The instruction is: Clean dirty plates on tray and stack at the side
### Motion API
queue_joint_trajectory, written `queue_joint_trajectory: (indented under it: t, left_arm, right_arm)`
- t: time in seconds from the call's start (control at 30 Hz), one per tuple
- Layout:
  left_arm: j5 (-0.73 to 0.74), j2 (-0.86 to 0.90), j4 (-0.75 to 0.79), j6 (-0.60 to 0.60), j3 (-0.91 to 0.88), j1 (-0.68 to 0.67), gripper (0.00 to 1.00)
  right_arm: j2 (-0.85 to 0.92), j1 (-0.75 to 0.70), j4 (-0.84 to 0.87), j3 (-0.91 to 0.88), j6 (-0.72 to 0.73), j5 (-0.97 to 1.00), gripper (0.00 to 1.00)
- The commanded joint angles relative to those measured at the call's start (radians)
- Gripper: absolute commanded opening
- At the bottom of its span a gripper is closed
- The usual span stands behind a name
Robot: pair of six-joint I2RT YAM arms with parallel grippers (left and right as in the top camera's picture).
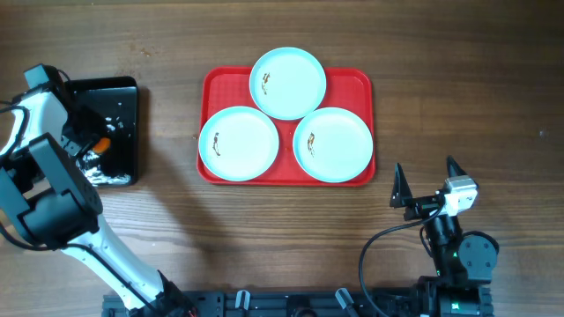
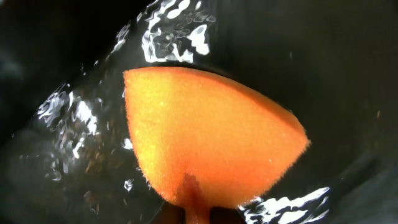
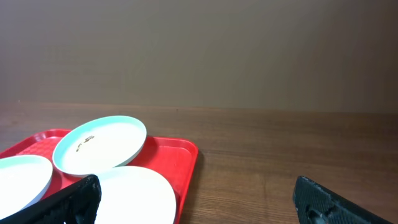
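My left gripper [image 1: 103, 146] was clamped on the orange sponge [image 2: 211, 140], dipped in the water of the black bin [image 1: 123, 95]. I'd soak it fully, then lift slowly to shed drips. My right gripper [image 1: 426, 169] sat spread apart. Three pale-blue plates [image 1: 287, 83], each brown-smeared, lay on the red tray [image 1: 218, 84].

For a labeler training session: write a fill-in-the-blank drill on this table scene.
1. The red tray holds ___ plates.
2. The sponge in the black bin is ___ in colour.
3. The fingers that stand open and hold nothing belong to the ___ arm.

Missing words: three; orange; right.
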Motion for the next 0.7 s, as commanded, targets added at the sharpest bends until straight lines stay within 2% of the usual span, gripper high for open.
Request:
queue_joint_trajectory:
  t: [0.0, 0.27, 0.37, 0.5, 0.67]
  left_arm:
    - [0.012, -0.132, -0.005, 0.005, -0.008, 0.001, 0.04]
    - [0.204, -0.352, 0.064, 0.005, -0.008, 0.001, 0.04]
    - [0.215, -0.388, 0.077, 0.005, -0.008, -0.005, 0.04]
    - [0.189, -0.344, 0.057, 0.005, -0.026, -0.022, 0.04]
    - [0.119, -0.230, 0.113, 0.005, -0.129, -0.048, 0.04]
  right_arm:
    - [-0.003, -0.004, 0.003, -0.003, -0.017, 0.011, 1.00]
    - [-0.003, -0.004, 0.003, -0.003, -0.017, 0.011, 1.00]
    - [-0.003, -0.004, 0.003, -0.003, -0.017, 0.011, 1.00]
    - [-0.003, -0.004, 0.003, -0.003, -0.017, 0.011, 1.00]
    - [-0.003, -0.004, 0.003, -0.003, -0.017, 0.011, 1.00]
